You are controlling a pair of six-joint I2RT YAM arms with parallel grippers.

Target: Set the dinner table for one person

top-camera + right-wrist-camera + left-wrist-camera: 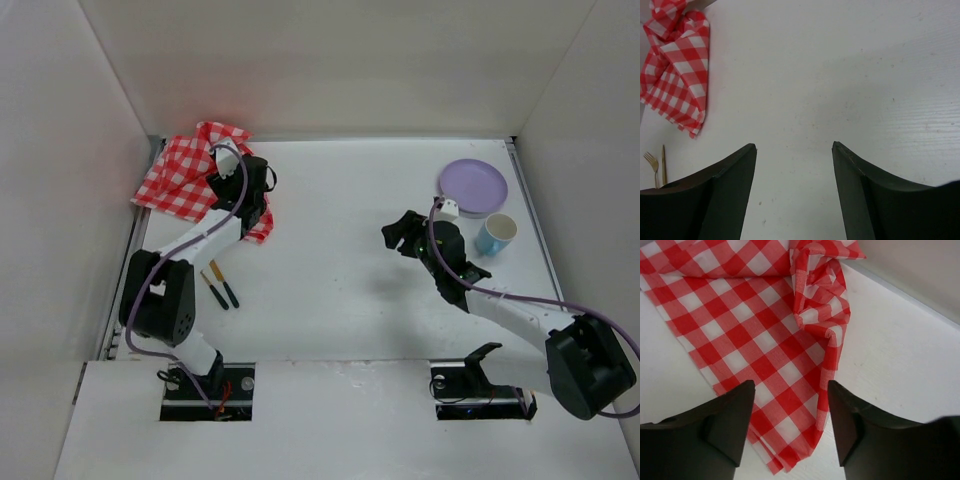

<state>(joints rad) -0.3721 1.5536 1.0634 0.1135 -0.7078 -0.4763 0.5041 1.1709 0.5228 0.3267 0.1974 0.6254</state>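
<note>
A: Where is the left gripper (790,415)?
B: Over the checked cloth (755,335) at the far left of the table (330,290), jaws apart with cloth between them, not pinching it.
A: And the right gripper (794,170)?
B: Jaws wide over bare table, holding nothing. The purple plate (473,187) and blue cup (495,235) sit far right; the fork (213,290) and knife (224,284) near left.

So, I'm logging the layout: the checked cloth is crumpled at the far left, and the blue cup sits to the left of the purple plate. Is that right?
Not quite. The cup sits at the near right of the plate, not to its left; the top view shows this. The cloth is indeed crumpled at the far left.
</note>
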